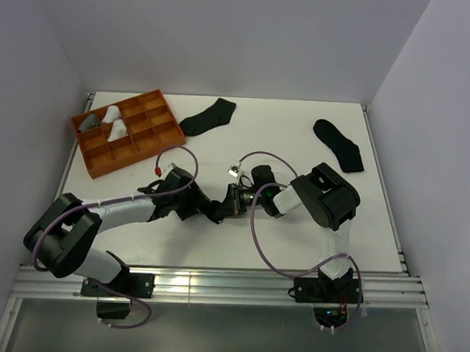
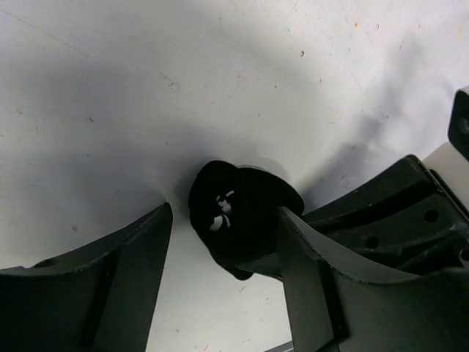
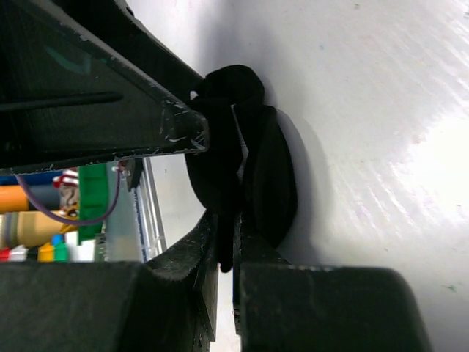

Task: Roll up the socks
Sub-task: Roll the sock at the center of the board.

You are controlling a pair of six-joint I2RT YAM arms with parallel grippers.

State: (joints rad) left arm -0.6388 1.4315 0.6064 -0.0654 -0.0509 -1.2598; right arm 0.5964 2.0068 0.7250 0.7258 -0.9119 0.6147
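Roll (image 2: 238, 216) on tabletop (image 2: 220, 73), sitting right inside left pincer (image 2: 223, 214). Left pincer released, one jaw touching roll, other apart. Right pincer (image 3: 229, 235) clenched on roll from opposite side. Left just needs squeeze, I reckon.

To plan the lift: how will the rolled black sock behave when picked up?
The rolled black sock looks soft and probably light: it bulges around the right gripper pinching it. It would likely sag, perhaps unroll, if released. On the smooth table it might slide easily.
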